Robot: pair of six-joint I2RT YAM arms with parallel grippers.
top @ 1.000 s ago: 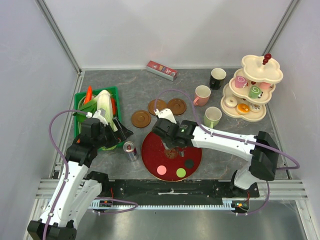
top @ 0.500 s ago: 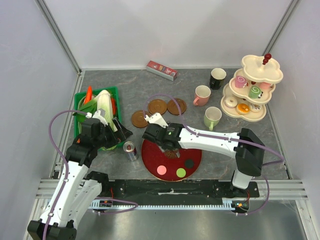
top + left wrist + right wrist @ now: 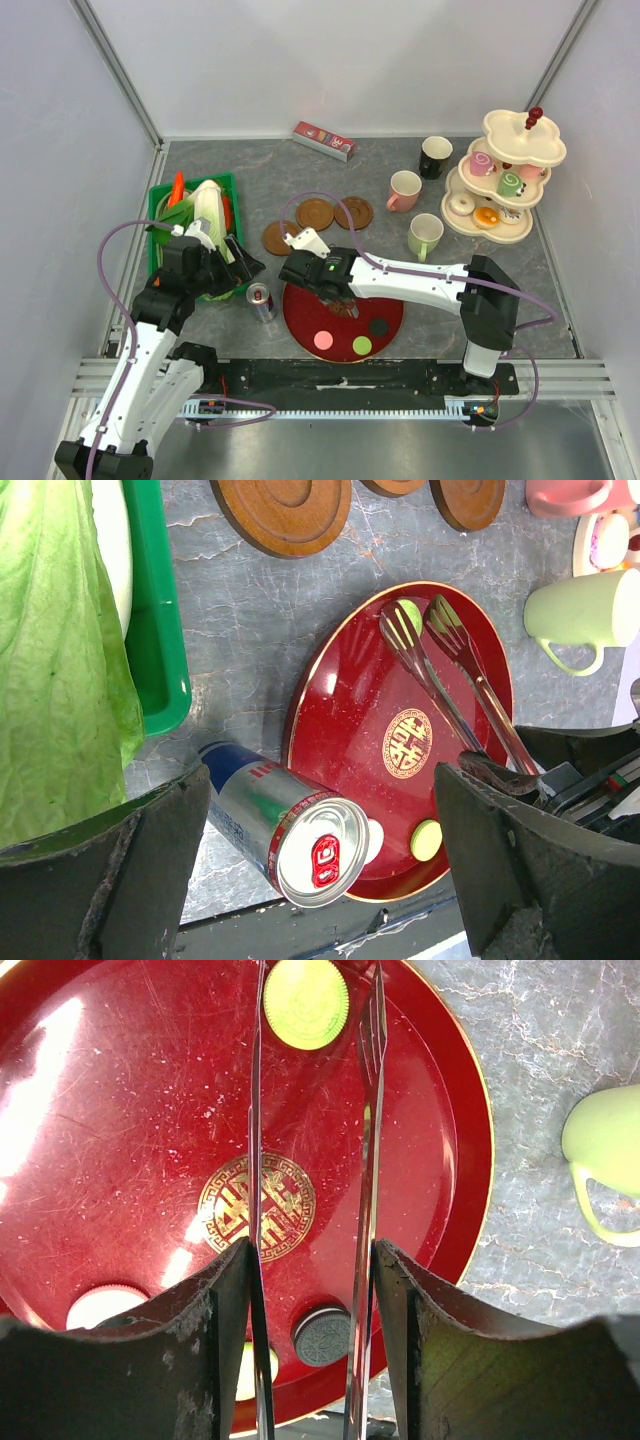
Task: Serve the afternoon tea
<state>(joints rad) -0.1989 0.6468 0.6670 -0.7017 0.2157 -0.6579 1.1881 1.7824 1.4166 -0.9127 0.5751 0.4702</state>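
My right gripper (image 3: 334, 292) is shut on metal tongs (image 3: 367, 1160) and hovers over the red plate (image 3: 303, 312). The open tong tips reach a green macaron (image 3: 305, 990) at the plate's far side. Pink (image 3: 323, 340), green (image 3: 362, 346) and black (image 3: 378, 327) pastries lie at the plate's near edge. Three brown saucers (image 3: 315, 213) lie behind the plate. Black (image 3: 436, 157), pink (image 3: 405, 190) and pale green (image 3: 425, 234) mugs stand beside the cream tiered stand (image 3: 505, 175), which holds several pastries. My left gripper (image 3: 320, 810) is open and empty above the can.
A drink can (image 3: 262, 301) lies left of the plate, under my left gripper. The green crate (image 3: 160, 199) of vegetables stands at the left. A red box (image 3: 323, 140) lies at the back. White walls close the table.
My right gripper with the tongs has moved left across the plate. The left arm and the other things have not moved.
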